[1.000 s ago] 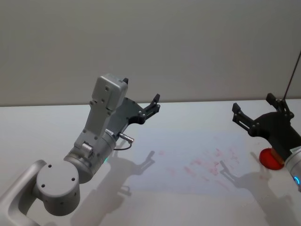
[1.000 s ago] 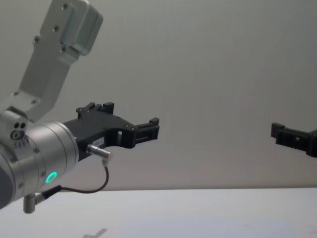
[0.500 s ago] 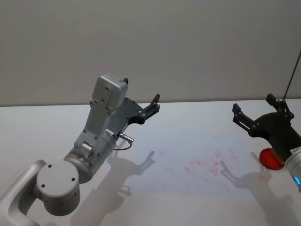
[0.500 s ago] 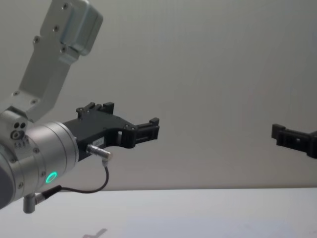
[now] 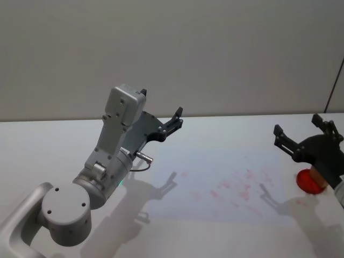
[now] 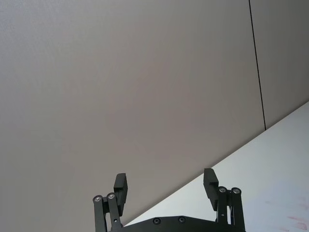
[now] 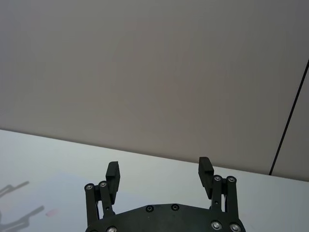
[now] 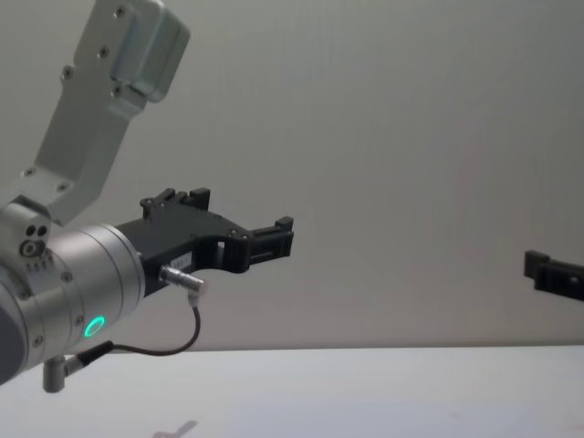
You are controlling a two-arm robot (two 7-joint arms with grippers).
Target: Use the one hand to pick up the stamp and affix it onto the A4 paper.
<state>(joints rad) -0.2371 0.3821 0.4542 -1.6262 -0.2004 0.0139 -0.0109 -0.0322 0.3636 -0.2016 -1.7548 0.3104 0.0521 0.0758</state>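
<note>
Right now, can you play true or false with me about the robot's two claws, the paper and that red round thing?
1. The right gripper is open, with nothing between its fingers. True.
2. The paper is clean all over. False: it has red marks scattered across it.
3. The left gripper is clamped on the red round thing. False: it is open and empty, held up in the air on the left side.
4. The red round thing lies on the table by the paper's right edge, close to the right gripper. True.
5. Both grippers are pressing down on the paper. False: both are raised above the table and touch nothing.
</note>
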